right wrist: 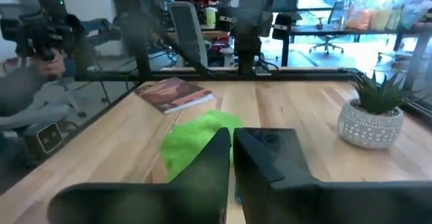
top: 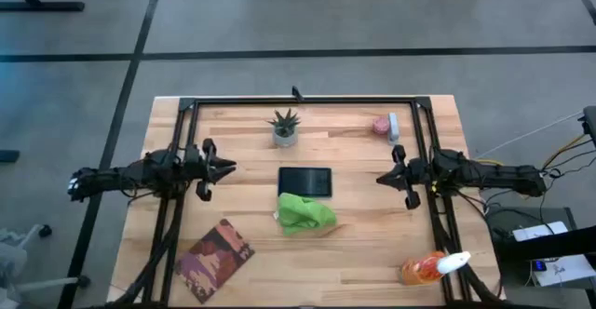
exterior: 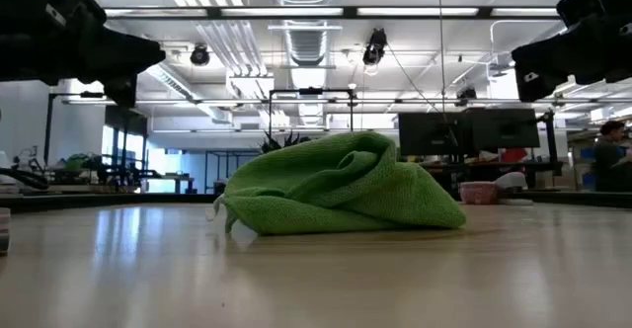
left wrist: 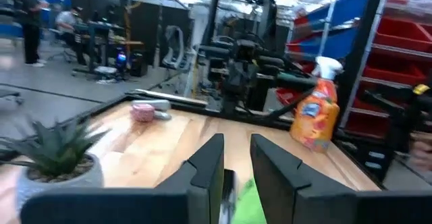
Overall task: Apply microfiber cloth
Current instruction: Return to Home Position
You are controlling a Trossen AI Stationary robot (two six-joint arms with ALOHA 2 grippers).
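The lime-green microfiber cloth [top: 304,213] [exterior: 336,185] lies crumpled in a heap on the wooden table, right at the near edge of a dark flat tablet [top: 304,181]. My left gripper [top: 231,167] [left wrist: 236,146] hovers above the table left of the tablet, its fingers pointing toward the tablet with a narrow gap between them. My right gripper [top: 380,178] [right wrist: 231,135] hovers to the tablet's right, pointing left, shut on nothing. Both wrist views show the cloth [right wrist: 192,140] beyond the fingers.
A small potted plant [top: 285,128] stands behind the tablet. A pink and white object [top: 385,125] lies at the far right. A book [top: 215,253] lies at the near left, and an orange spray bottle [top: 433,267] lies at the near right.
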